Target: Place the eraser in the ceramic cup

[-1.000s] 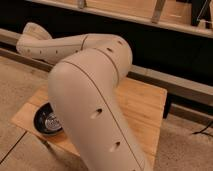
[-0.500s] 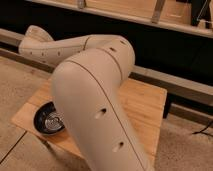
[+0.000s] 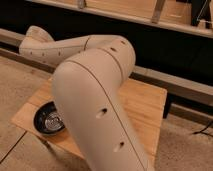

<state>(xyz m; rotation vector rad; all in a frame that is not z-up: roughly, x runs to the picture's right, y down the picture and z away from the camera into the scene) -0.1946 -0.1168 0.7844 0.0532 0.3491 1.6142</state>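
Wooden table fills the lower frame. 1 black bowl sits lower left, contents unclear. Cream arm blocks the center; gripper out of view.

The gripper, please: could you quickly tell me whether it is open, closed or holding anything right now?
Gripper: not in view; the arm fills the frame above the table, but its jaws are slightly open and opening.

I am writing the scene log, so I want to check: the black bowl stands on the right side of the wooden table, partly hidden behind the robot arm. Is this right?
Not quite. In the camera view the black bowl stands on the left side of the wooden table, partly hidden behind the robot arm. The pincer is out of view.
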